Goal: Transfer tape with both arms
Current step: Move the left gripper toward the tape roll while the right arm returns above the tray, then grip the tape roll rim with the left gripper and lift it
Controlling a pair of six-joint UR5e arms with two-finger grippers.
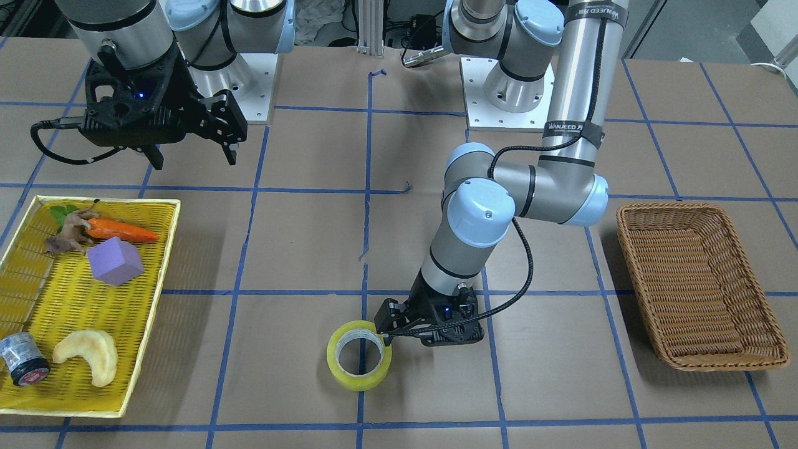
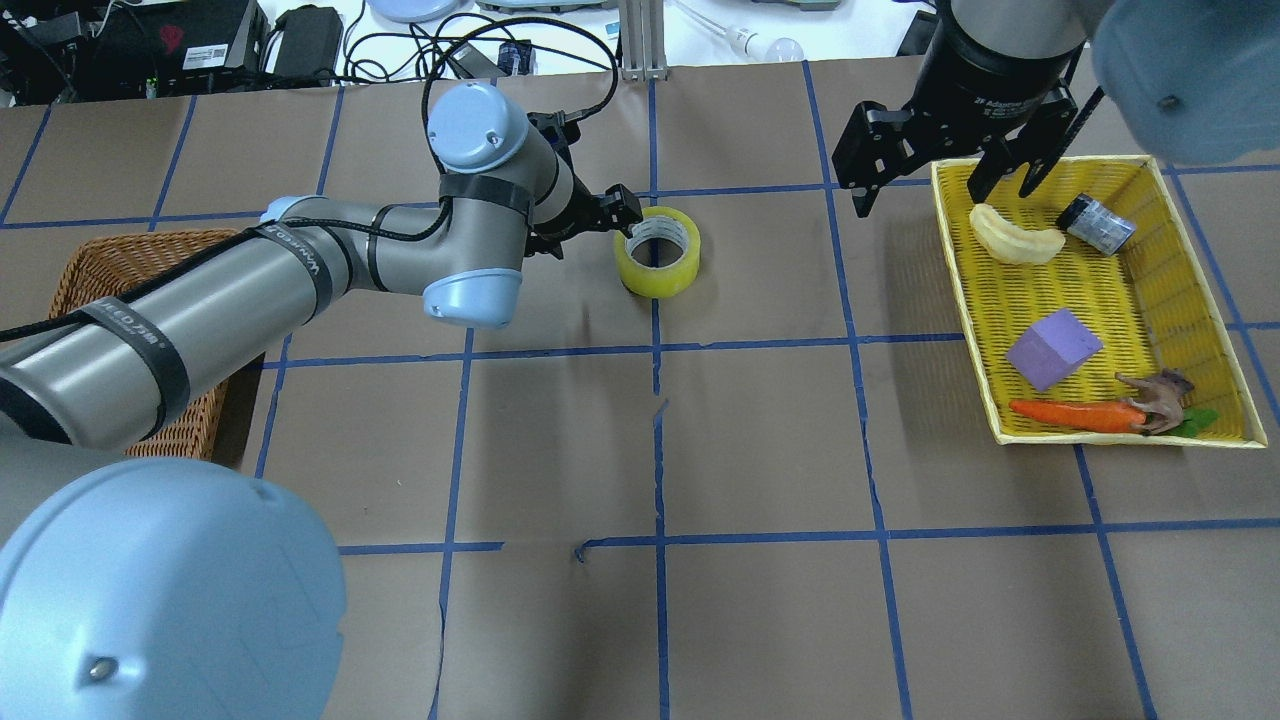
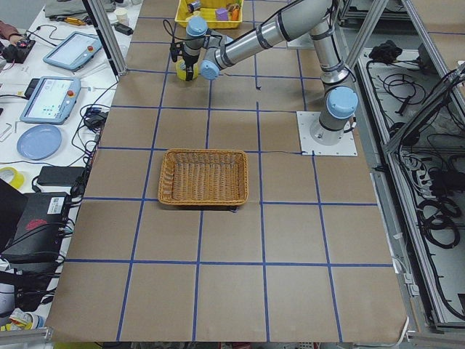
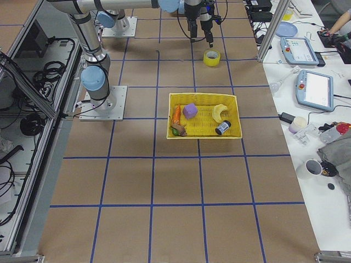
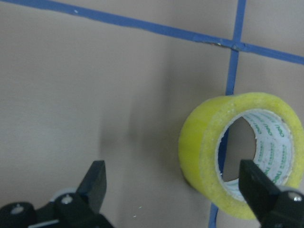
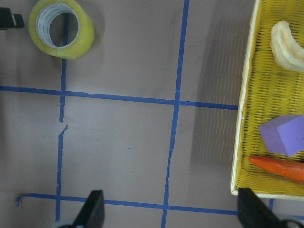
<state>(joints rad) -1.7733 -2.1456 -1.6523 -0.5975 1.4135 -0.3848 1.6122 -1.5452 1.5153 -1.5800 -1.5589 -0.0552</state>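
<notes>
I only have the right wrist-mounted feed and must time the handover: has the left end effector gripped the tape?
Observer: Not yet. The left end effector is open, with its fingers still above the tape.
Operator: Any container on that side?
Observer: A brown wicker basket sits on the robot's left side, apart from the tape.
Operator: What's in the yellow tray outside my frame?
Observer: A small grey cylinder with a red-and-black end, next to the pale crescent-shaped piece.
</notes>
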